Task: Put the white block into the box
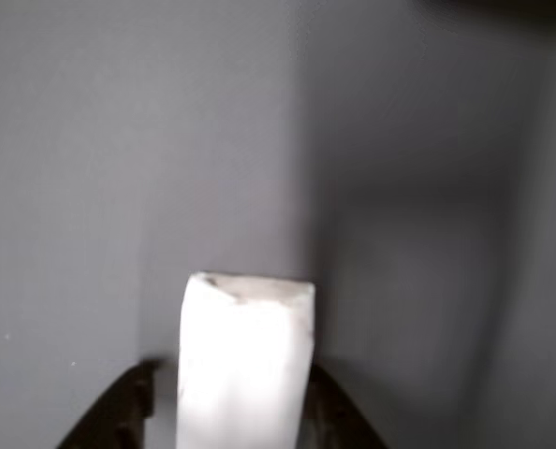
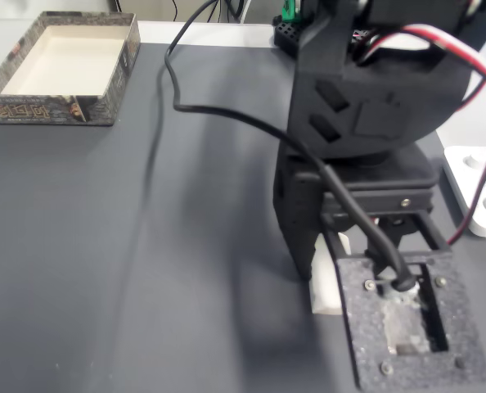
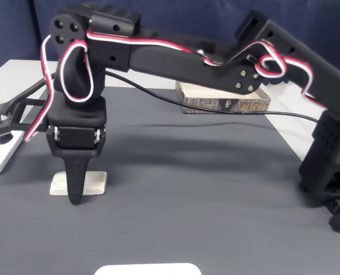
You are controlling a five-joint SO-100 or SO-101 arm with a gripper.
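Gripper [image 3: 74, 197] down at the counter [image 2: 104, 246], straddling the white block [image 3: 93, 183]. In a fixed view, block lying flat on the dark grey surface, one black finger [image 3: 74, 182] planted in front of its middle, tip right at counter level. From the other fixed view, just a corner of the white block [image 2: 325, 293] peeking out under the black wrist housing, left of the mount plate.

Close-up view: white block [image 1: 245, 365] running up the middle of the frame, scuffed end edge pointing away, with dark fingers [image 1: 119, 412] flanking both long sides at the bottom corners. Looks like a gap still on the left side, so not pinching the block yet, and too blurry down there to swear to real contact. Block apparently still resting on the counter, not lifted.

Box [image 2: 30, 105] well apart from all this, at the far left corner of the counter in a fixed view, cream inside, speckled rim. Also visible behind the arm [image 3: 187, 57] as box [image 3: 216, 103]. White dimpled plate [image 2: 484, 192] at the right edge, near the gripper but not touching. Black cable [image 2: 227, 119] draped across the counter.
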